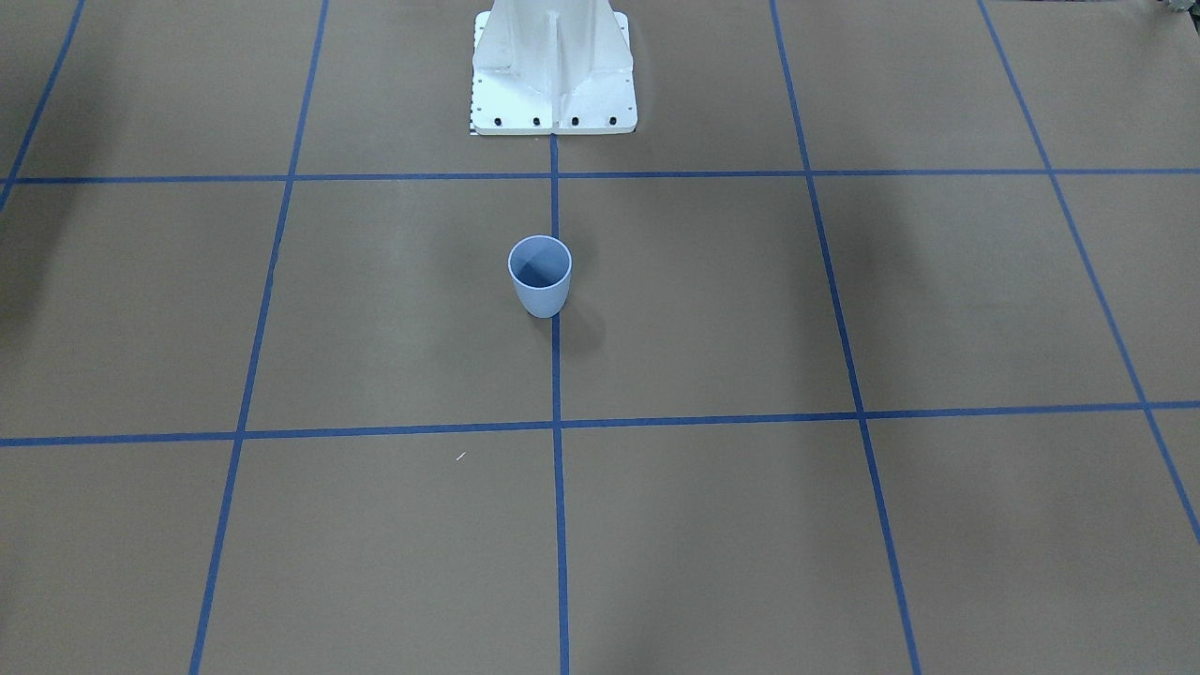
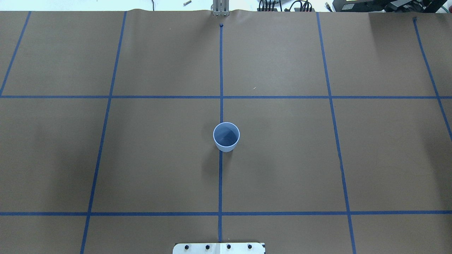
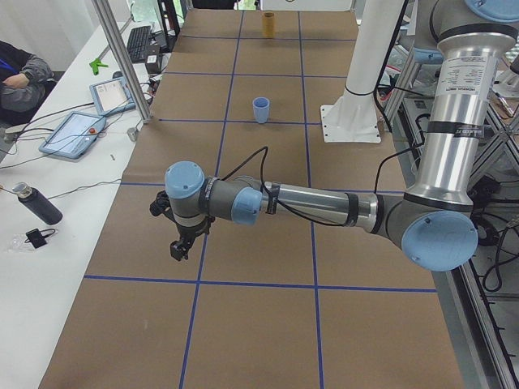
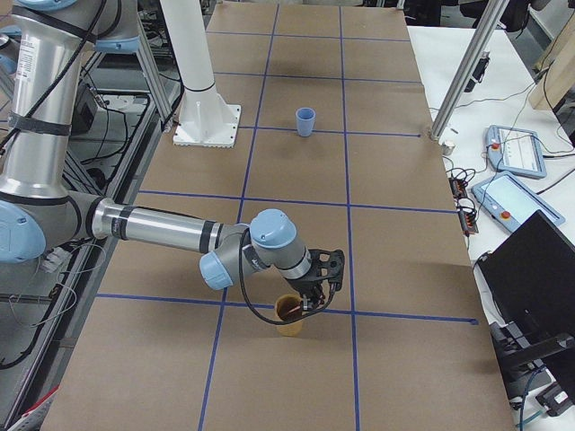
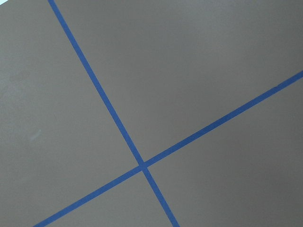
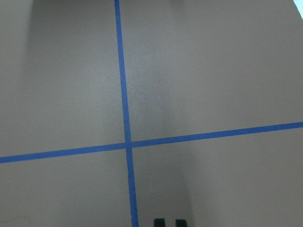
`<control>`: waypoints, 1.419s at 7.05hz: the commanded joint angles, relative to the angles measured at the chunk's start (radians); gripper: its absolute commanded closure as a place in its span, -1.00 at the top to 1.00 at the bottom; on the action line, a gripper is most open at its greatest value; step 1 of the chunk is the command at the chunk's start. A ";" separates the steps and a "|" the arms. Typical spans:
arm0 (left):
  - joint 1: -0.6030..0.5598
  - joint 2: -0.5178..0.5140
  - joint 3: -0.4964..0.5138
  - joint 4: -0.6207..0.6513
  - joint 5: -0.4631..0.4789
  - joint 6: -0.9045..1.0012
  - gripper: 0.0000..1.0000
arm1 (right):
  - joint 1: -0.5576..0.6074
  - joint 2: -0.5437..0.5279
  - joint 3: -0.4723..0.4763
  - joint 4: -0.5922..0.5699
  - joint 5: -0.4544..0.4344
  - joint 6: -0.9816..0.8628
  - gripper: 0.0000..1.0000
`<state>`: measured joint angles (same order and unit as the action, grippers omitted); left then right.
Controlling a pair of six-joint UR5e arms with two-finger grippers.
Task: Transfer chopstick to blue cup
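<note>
Your blue cup [image 2: 226, 137] stands upright at dead centre of the overhead view, on the bench's [image 2: 282, 158] middle tape line [image 2: 221, 70]. It is pale blue and handleless, tapers toward its base, and is darker inside. The right gripper [image 6: 169, 222] has its jaws nearly closed, but you cannot tell about grip. The left gripper [image 3: 180, 243] jaws: wide open.

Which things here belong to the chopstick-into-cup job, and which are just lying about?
Job:
- blue cup, upright mid-table
- right gripper, close by a tan cup that may be the source
- left gripper
- the chopstick itself I cannot make out

Lying about:
- tablet
- dark bottle
- tiny white fleck
</note>
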<state>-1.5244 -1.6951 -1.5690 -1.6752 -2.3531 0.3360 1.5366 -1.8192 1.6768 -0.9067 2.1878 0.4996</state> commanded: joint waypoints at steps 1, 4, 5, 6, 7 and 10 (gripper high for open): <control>0.001 0.000 0.001 0.000 0.000 0.000 0.97 | 0.078 -0.003 0.014 -0.008 0.114 -0.031 -1.00; 0.001 0.003 0.000 0.000 0.000 0.000 0.97 | 0.180 0.003 0.027 -0.011 0.187 -0.042 -1.00; 0.001 0.014 0.001 -0.007 0.000 0.000 0.97 | 0.236 0.007 0.033 -0.015 0.226 -0.042 -1.00; 0.001 0.024 0.006 -0.042 0.000 -0.002 0.97 | 0.275 0.008 0.067 -0.017 0.239 -0.042 -1.00; 0.001 0.028 0.007 -0.050 0.000 -0.002 0.97 | 0.298 0.008 0.087 -0.033 0.237 -0.044 -1.00; 0.001 0.031 0.007 -0.054 0.000 0.000 0.97 | 0.320 0.061 0.173 -0.157 0.231 -0.044 -1.00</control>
<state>-1.5232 -1.6660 -1.5595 -1.7258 -2.3531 0.3354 1.8519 -1.7864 1.8098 -1.0000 2.4200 0.4557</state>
